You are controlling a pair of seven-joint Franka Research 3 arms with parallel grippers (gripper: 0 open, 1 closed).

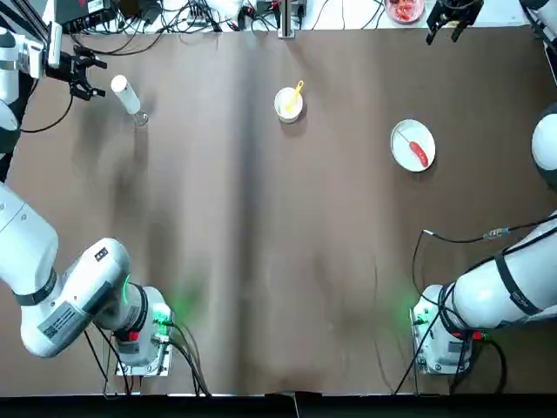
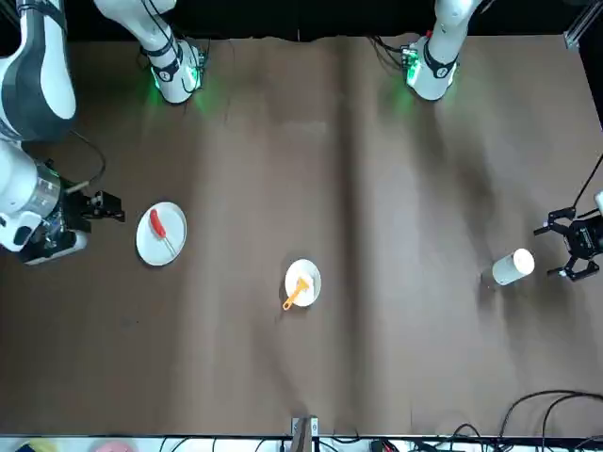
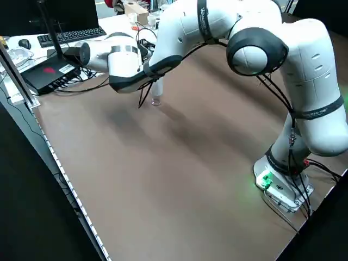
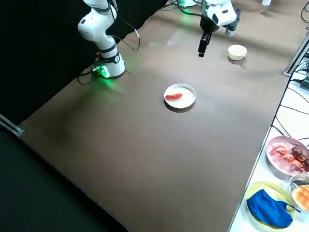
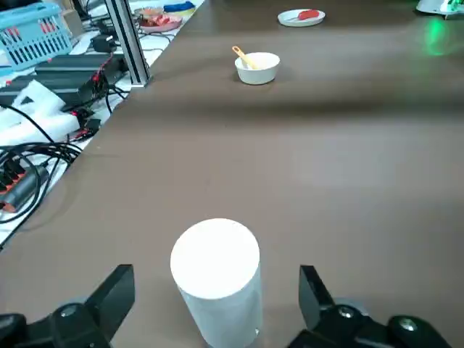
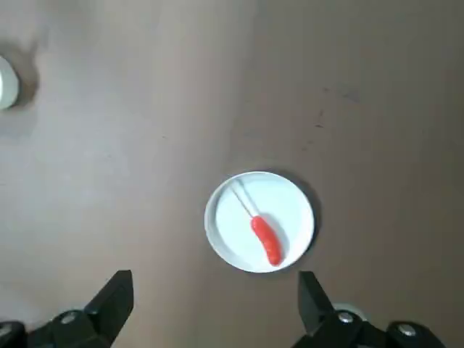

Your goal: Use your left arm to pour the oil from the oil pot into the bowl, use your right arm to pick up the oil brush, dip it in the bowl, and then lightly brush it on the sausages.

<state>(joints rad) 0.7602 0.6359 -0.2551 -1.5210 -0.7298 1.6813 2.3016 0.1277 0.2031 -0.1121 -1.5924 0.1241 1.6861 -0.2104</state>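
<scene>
The oil pot stands at the far left of the table, white top over a clear base. My left gripper is open just to its left; in the left wrist view the oil pot sits between the spread fingers, untouched. The white bowl is at the far middle, with the yellow-handled oil brush resting in it. The red sausage lies on a white plate at the right. My right gripper hangs open, high above the table's far right.
A dish with a pinkish-red heap sits beyond the table's far edge, near an aluminium post. Cables and a blue basket crowd the far left. The brown table is bare between the arms' bases.
</scene>
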